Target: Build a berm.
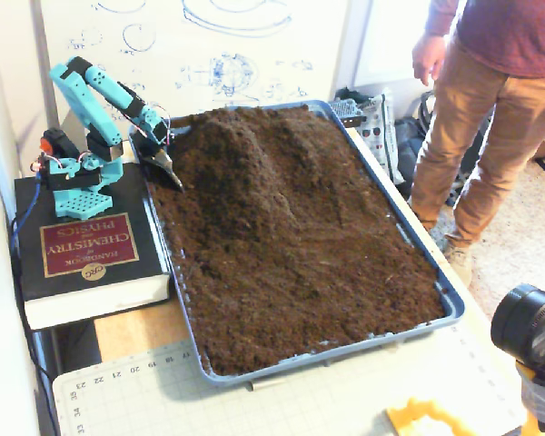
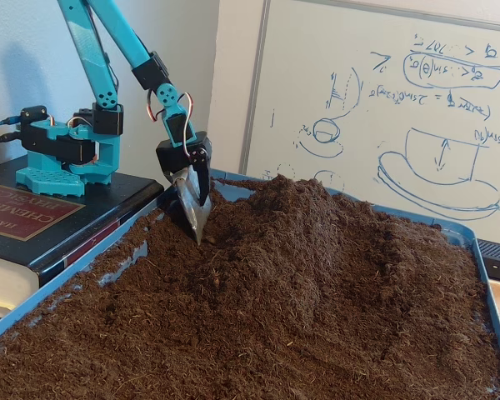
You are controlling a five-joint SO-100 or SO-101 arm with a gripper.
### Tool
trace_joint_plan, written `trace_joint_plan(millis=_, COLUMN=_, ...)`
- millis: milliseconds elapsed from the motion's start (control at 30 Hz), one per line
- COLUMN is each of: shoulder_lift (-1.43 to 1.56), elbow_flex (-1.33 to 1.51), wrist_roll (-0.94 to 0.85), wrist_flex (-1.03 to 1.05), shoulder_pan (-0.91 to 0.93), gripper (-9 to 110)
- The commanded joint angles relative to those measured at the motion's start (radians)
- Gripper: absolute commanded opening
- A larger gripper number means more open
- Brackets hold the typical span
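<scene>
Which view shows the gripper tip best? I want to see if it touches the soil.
The low side-on fixed view: the gripper is large and in profile, its tip at the soil at the foot of the berm. The high fixed view shows the gripper small, contact unclear.

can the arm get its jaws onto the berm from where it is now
Probably yes. The gripper already has its tip down at the soil by the berm, on the side nearest the arm's base, with nothing between them. The far slope looks harder to reach.
</scene>
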Motion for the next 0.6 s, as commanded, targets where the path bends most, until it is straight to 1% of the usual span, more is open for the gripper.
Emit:
trace_joint_plan(millis=0, shoulder_lift=-0.017, elbow_flex=-0.106, wrist_roll=0.011, wrist_flex=-0.028, shoulder_pan=0.008, gripper=0)
trace_joint_plan(millis=300, shoulder_lift=-0.167, elbow_flex=-0.259, wrist_roll=0.003, wrist_flex=-0.028, shoulder_pan=0.100, gripper=0)
trace_joint_plan(millis=567, shoulder_lift=-0.186, elbow_flex=-0.382, wrist_roll=0.012, wrist_flex=-0.029, shoulder_pan=0.117, gripper=0)
